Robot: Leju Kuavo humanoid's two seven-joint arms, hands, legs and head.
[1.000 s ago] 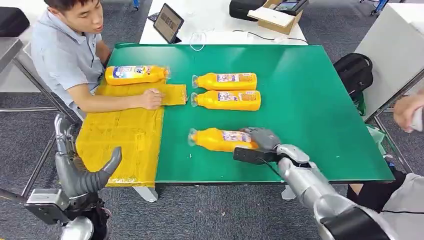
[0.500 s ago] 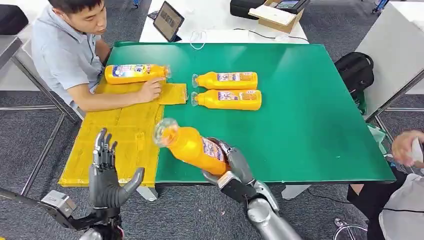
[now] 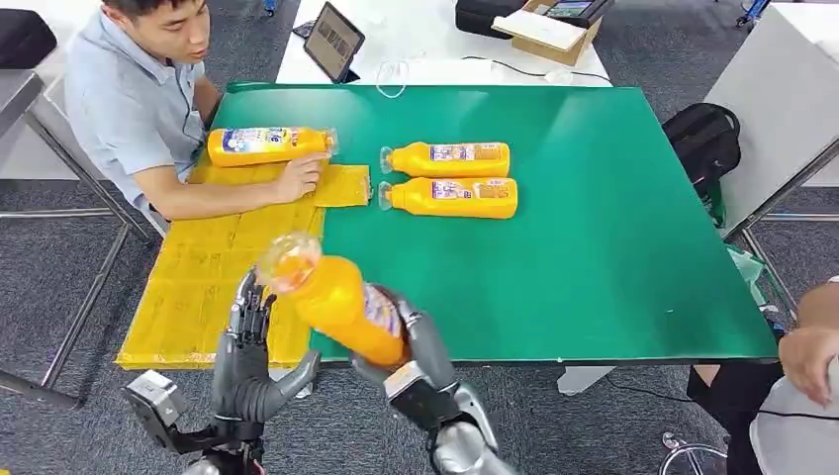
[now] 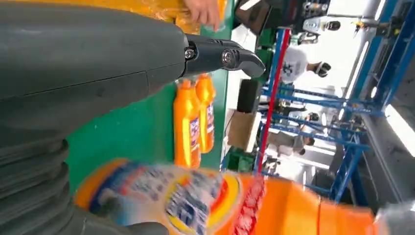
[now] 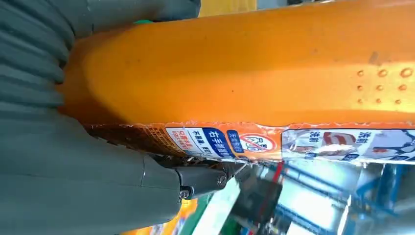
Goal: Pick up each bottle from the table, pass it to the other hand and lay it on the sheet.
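Four orange bottles are on show in the head view: one held bottle (image 3: 336,305) is raised above the near edge of the green table (image 3: 594,247), gripped around its lower body by the right hand (image 3: 420,346), its clear cap end tilted up toward the yellow sheet (image 3: 223,277). Just beside it on the sheet side, the left hand (image 3: 247,366) stands upright with fingers spread and nothing in it. A pair of bottles (image 3: 447,178) lie side by side farther back on the table, and a fourth bottle (image 3: 267,145) lies at the far end of the sheet, near a seated person's hand (image 3: 300,178) resting on the sheet.

From the left wrist, the hand's jointed fingers jut free over the table, the pair of bottles (image 4: 195,122) beyond it; a blurred label (image 4: 186,198), probably that of the held bottle, passes close by.

From the right wrist, the held bottle (image 5: 244,73) lies pressed against the hand's grey palm (image 5: 73,186), plain orange side facing the camera.
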